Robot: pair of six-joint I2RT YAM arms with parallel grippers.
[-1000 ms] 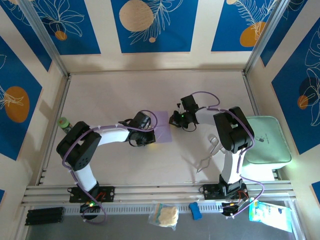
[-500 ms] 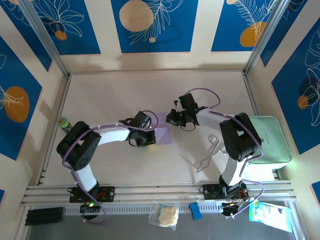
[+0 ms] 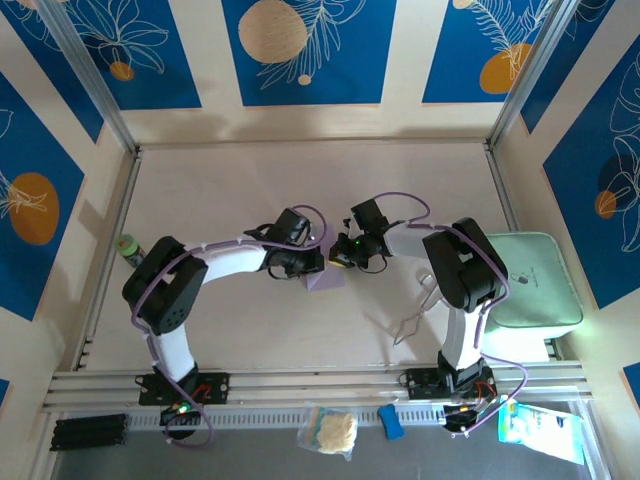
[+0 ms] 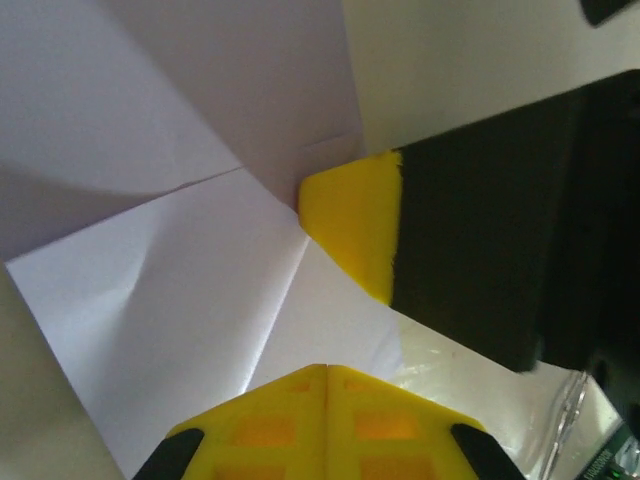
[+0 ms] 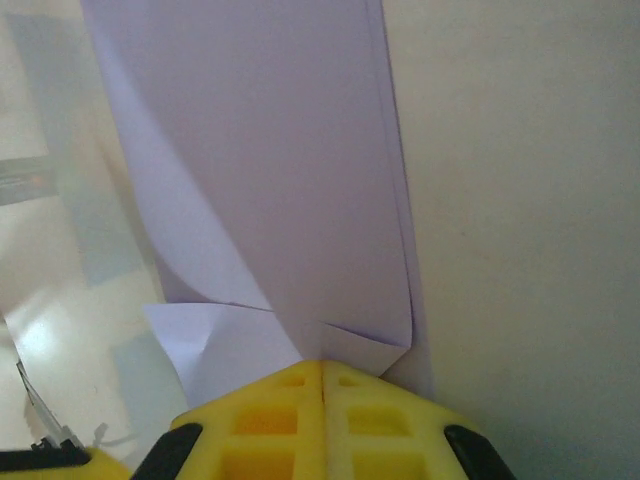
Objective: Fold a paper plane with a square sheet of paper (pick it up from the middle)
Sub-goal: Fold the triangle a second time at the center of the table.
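Note:
The square sheet of paper (image 3: 326, 279) lies mid-table, lavender, partly folded with creases and a curled flap. My left gripper (image 3: 313, 263) is shut, its yellow tips resting at the sheet's near edge (image 4: 180, 290) in the left wrist view (image 4: 327, 368). My right gripper (image 3: 339, 259) is shut too, and its tips (image 5: 322, 363) touch a small folded corner of the paper (image 5: 270, 170). One yellow right fingertip (image 4: 355, 225) presses the paper just ahead of my left tips. The two grippers nearly meet over the sheet. I cannot tell whether either one pinches paper.
A pale mint-green tray (image 3: 535, 281) sits at the right edge beside the right arm. Metal wire tongs (image 3: 414, 311) lie to the left of it. A small green object (image 3: 127, 245) stands by the left rail. A bag (image 3: 328, 431) and a blue item (image 3: 391, 422) lie below the front rail.
The left gripper slid right and the right gripper came left and nearer, so they now meet. The visible paper has shrunk and shifted nearer as it folded over.

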